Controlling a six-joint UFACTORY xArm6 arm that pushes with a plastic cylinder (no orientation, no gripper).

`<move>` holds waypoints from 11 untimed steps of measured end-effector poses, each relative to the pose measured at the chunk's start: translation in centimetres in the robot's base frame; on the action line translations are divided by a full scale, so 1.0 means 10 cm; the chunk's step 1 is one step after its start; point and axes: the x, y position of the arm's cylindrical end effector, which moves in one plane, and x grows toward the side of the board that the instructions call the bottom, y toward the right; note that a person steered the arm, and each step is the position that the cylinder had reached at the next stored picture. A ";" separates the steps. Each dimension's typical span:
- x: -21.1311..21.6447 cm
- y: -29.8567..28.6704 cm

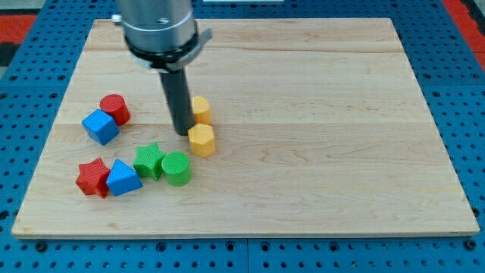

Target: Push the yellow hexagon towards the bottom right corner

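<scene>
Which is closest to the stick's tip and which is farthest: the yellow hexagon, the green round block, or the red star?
Measured from my tip in the camera view:
1. Yellow hexagon block, right beside the tip on the view's right.
2. Green round cylinder block, below the tip.
3. Red star block, far off toward the view's bottom left.

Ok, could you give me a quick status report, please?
My tip just left of yellow hexagon, touching or nearly. Second yellow block above it. Nothing blocking toward bottom right.
</scene>
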 end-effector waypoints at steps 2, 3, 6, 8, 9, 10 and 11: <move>0.09 -0.45; 0.16 -0.29; 0.32 0.74; 0.57 0.64; 0.66 0.97; 0.77 1.26; 0.90 1.15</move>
